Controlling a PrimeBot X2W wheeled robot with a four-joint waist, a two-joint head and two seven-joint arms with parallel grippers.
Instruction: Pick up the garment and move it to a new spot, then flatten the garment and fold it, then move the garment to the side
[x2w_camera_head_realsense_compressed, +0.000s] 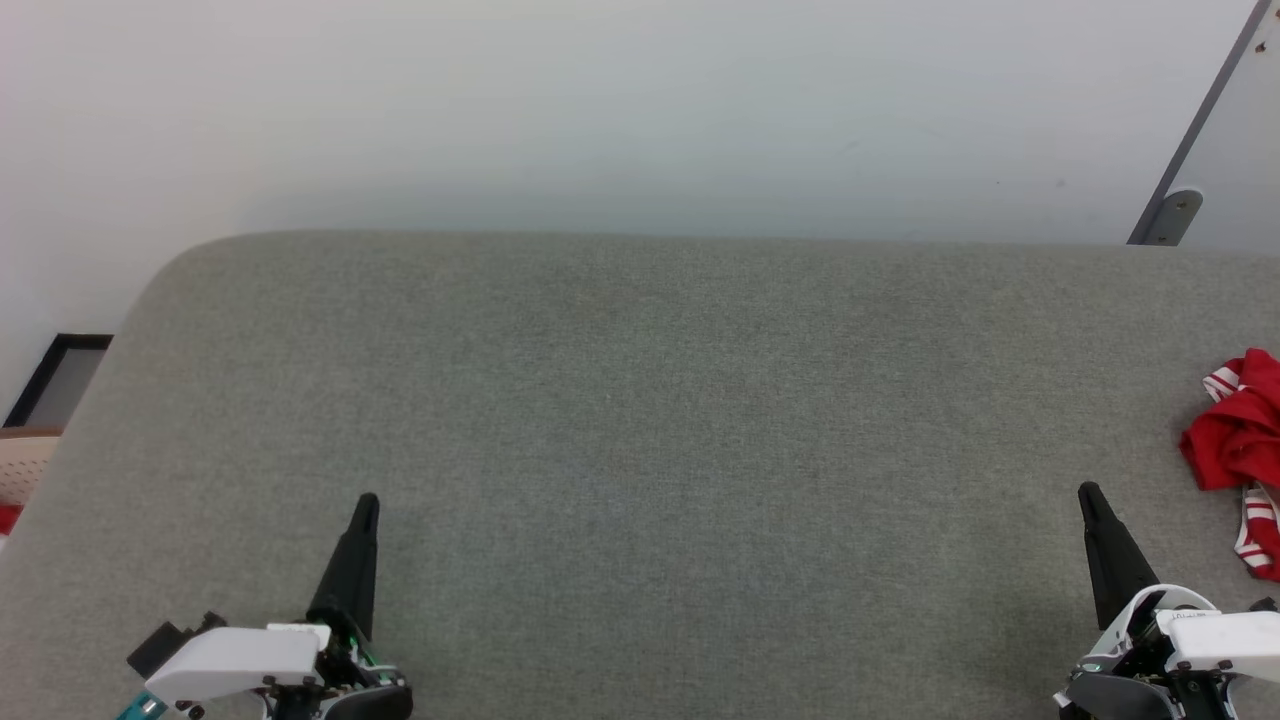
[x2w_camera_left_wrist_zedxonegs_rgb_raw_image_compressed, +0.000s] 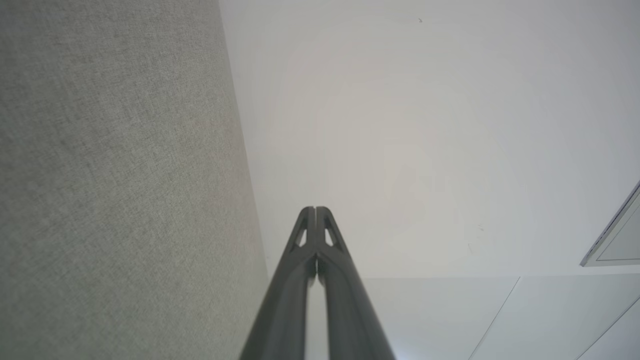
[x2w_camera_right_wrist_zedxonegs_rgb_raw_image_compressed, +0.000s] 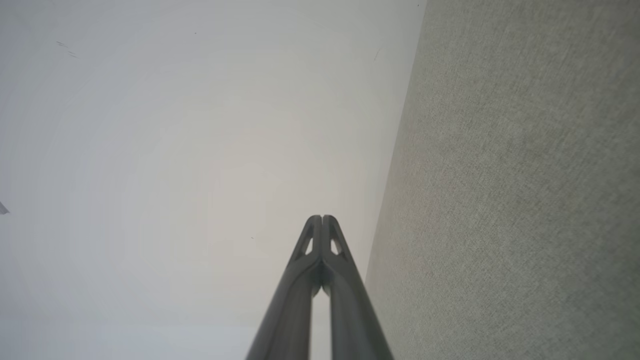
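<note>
The garment (x2w_camera_head_realsense_compressed: 1242, 440), red with red-and-white striped trim, lies crumpled at the far right edge of the grey fabric surface (x2w_camera_head_realsense_compressed: 650, 400), partly cut off by the head view's border. My right gripper (x2w_camera_head_realsense_compressed: 1088, 493) stands shut at the lower right, a short way left of the garment and apart from it. At the lower left my left gripper (x2w_camera_head_realsense_compressed: 367, 501) is shut as well, far from the garment. In the left wrist view the left gripper (x2w_camera_left_wrist_zedxonegs_rgb_raw_image_compressed: 315, 209) has its tips pressed together with nothing between them. The right gripper (x2w_camera_right_wrist_zedxonegs_rgb_raw_image_compressed: 322, 218) looks the same in the right wrist view.
The grey surface has a rounded far-left corner, and a pale wall rises behind it. A grey angled bar with a bracket (x2w_camera_head_realsense_compressed: 1172, 210) leans at the upper right. A dark-framed opening (x2w_camera_head_realsense_compressed: 55, 380) sits low at the left beyond the surface's edge.
</note>
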